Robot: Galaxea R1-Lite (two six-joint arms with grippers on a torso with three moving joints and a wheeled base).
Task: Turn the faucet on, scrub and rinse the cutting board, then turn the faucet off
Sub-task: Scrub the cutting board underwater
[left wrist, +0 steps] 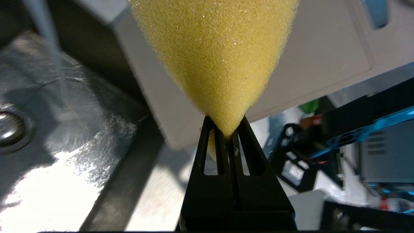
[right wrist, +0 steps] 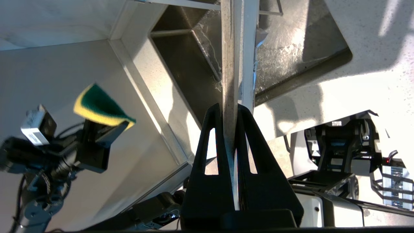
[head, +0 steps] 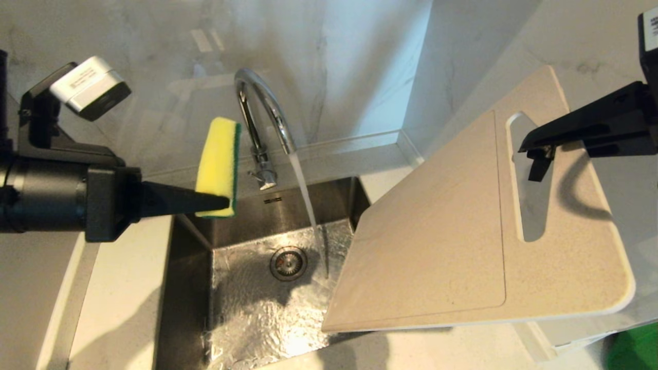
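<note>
The large cream-white rectangular plastic cutting board point(head: 437, 236) with rounded corners fills the right half of the head view, tilted with its low edge over the right side of the stainless steel sink point(head: 247, 308), clear of the running water. The right gripper point(head: 537, 154), at the upper right, is clamped tight on the board's strip beside the slot handle; the right wrist view shows the board edge-on between its black fingers point(right wrist: 207, 136). The tall chrome gooseneck faucet point(head: 262, 113) stands at top centre, a stream of water point(head: 306, 190) falling from its spout into the basin just left of the board. At the left, the left gripper point(head: 216, 203) pinches the lower end of a yellow-and-green sponge point(head: 218, 162), held upright just left of the faucet, well apart from the board.
</note>
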